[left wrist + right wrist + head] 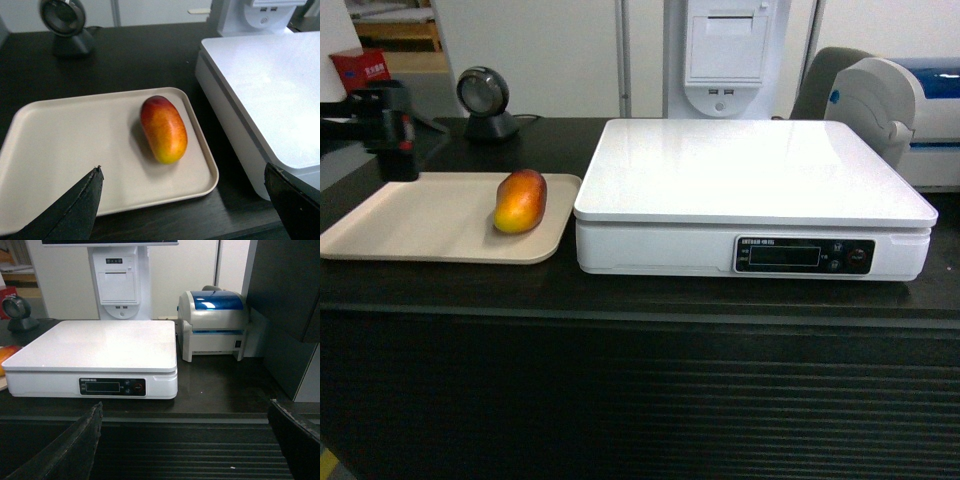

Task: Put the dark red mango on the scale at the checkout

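Ribbed black front of the checkout worktop (640, 400) fills the near edge in the head view. On its matte top, the scale (750, 190) sits right of centre, white platform bare, dark display panel (804, 256) facing me. Just left of it, the beige tray (410, 225), almost touching the scale's base. Dark red mango (521, 200) lies on its side on the tray's right part, yellow end near, red end far.

My left hand (187, 200) hangs over the tray's near edge, released, fingers (75, 207) spread wide, mango between and beyond them, not touched. My right hand (187, 440) also released, fingers apart, in front of the scale. Round scanner (485, 100) at far left, blue-topped label printer (215, 325) right of the scale.
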Motion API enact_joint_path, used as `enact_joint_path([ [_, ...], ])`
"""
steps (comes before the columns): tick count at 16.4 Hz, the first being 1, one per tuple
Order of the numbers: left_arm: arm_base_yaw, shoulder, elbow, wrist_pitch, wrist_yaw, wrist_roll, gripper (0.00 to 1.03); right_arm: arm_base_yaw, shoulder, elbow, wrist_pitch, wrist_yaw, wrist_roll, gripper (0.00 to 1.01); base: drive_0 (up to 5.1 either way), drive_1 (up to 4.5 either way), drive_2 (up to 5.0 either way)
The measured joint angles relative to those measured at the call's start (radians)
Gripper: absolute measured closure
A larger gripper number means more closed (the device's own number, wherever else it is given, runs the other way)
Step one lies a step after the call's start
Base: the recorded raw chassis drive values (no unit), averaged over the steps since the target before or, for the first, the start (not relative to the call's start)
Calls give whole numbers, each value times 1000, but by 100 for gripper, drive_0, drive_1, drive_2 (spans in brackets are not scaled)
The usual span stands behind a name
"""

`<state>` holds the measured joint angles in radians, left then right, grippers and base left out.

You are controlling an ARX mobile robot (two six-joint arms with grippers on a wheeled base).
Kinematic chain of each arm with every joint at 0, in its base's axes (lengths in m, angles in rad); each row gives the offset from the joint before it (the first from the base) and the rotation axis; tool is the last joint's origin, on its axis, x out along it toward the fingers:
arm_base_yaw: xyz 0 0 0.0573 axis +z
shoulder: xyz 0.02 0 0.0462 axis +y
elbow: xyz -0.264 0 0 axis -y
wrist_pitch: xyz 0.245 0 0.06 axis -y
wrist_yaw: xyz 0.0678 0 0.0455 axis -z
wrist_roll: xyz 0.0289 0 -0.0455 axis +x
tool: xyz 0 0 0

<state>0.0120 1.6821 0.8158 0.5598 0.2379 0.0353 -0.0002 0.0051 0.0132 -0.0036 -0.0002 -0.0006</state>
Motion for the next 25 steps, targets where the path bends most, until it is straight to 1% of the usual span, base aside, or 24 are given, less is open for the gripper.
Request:
enact_joint_path([
  [2,-38,158,184,-64,6,0,5,0,0,0,0,0,0,3,0,0,0],
  [3,-48,213,253,-95,11,-2,5,0,0,0,0,0,0,3,0,0,0],
  [10,-66,315,375,-161,9,-1,5,0,0,0,0,0,0,3,0,0,0],
  [12,-77,389,464,-214,4,-1,5,0,0,0,0,0,0,3,0,0,0],
  [14,-88,489,589,-286,-21,-1,5,0,0,0,0,0,0,3,0,0,0],
  [15,-90,552,686,-347,-27,-2,5,0,0,0,0,0,0,3,0,0,0],
  [16,-81,641,838,-444,-58,-10,5,0,0,0,0,0,0,3,0,0,0],
  [17,-71,713,946,-555,-86,-28,5,0,0,0,0,0,0,3,0,0,0],
  [18,-66,767,1011,-639,-91,-35,5,0,0,0,0,0,0,3,0,0,0],
  [20,-70,787,1030,-687,-88,-30,5,0,0,0,0,0,0,3,0,0,0],
  [22,-76,794,1030,-696,-89,-16,5,0,0,0,0,0,0,3,0,0,0],
  [23,-76,795,1030,-695,-99,-6,11,0,0,0,0,0,0,3,0,0,0],
  [25,-77,795,1025,-689,-106,0,31,0,0,0,0,0,0,3,0,0,0],
])
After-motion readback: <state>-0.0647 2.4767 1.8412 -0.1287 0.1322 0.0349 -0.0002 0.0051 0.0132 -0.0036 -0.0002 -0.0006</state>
